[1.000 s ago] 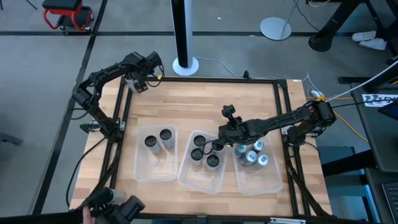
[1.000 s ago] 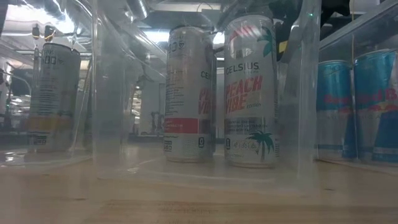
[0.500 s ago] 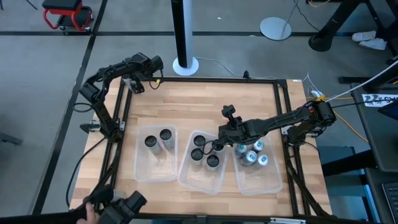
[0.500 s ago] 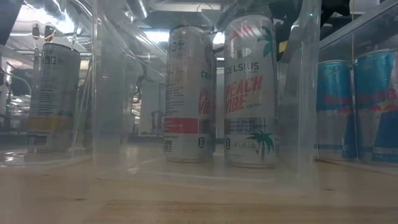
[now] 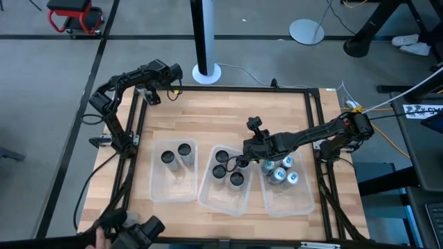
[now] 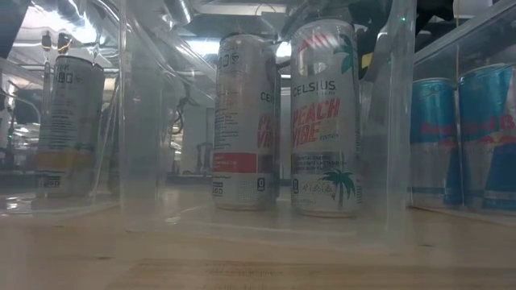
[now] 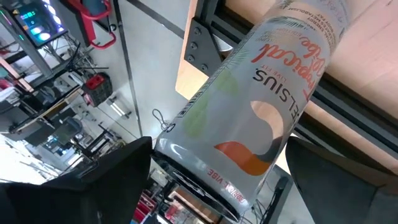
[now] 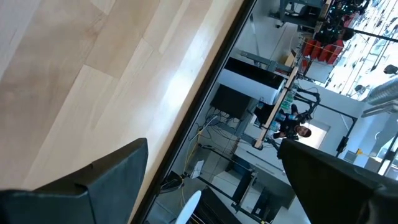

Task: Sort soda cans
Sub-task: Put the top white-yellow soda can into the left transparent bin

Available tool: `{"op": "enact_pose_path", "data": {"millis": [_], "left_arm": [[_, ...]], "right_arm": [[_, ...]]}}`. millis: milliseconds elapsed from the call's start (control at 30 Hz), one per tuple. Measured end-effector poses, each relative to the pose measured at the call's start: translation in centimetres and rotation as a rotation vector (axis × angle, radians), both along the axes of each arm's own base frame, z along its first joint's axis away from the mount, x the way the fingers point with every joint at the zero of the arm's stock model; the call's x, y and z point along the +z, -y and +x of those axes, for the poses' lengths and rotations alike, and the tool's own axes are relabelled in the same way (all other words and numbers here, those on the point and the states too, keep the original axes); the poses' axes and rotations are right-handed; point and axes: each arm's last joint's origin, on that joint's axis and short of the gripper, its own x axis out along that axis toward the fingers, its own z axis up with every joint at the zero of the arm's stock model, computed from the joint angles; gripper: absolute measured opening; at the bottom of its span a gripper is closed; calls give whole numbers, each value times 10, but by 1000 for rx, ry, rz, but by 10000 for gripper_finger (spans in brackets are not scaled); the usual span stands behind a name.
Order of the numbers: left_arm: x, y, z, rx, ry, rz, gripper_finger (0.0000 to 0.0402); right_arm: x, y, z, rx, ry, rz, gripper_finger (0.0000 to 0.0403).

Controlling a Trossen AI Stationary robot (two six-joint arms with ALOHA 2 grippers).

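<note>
A Celsius can (image 7: 261,106) sits clamped between my left gripper (image 7: 217,180)'s fingers, held at the table's far left corner, out over the black frame (image 5: 228,88) rather than the wood. Below, three clear bins stand in a row: the left bin (image 5: 158,192) holds two dark-topped cans (image 5: 176,153), the middle bin (image 5: 208,197) four more (image 5: 228,168), the right bin (image 5: 304,204) the silver-topped blue cans (image 5: 279,170). My right gripper (image 8: 211,186) hovers with jaws spread and nothing between them, just above the boundary of the middle and right bins. To place this well, I judge I should bring the can upright before descending, steer for open floor in the bin of matching dark-topped cans, and let go only once its base rests flat, so it neither tips nor knocks its neighbours. A person's hand (image 5: 97,237) shows at the table's near left corner, beside dark equipment (image 5: 142,232).
</note>
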Motion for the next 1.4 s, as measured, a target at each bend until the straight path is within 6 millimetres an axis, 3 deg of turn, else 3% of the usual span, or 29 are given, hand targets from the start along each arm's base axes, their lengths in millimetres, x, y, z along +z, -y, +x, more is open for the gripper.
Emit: {"op": "enact_pose_path", "data": {"millis": [533,833,1400], "left_arm": [[4,2,1,-9,-51,32,356],[4,-9,-16,53,-42,25,356],[1,-13,-9,45,69,26,356]], "right_arm": [[0,0,0,0,0,-1,364],[0,0,0,0,-1,-1,364],[0,0,0,1,-1,-1,364]]}}
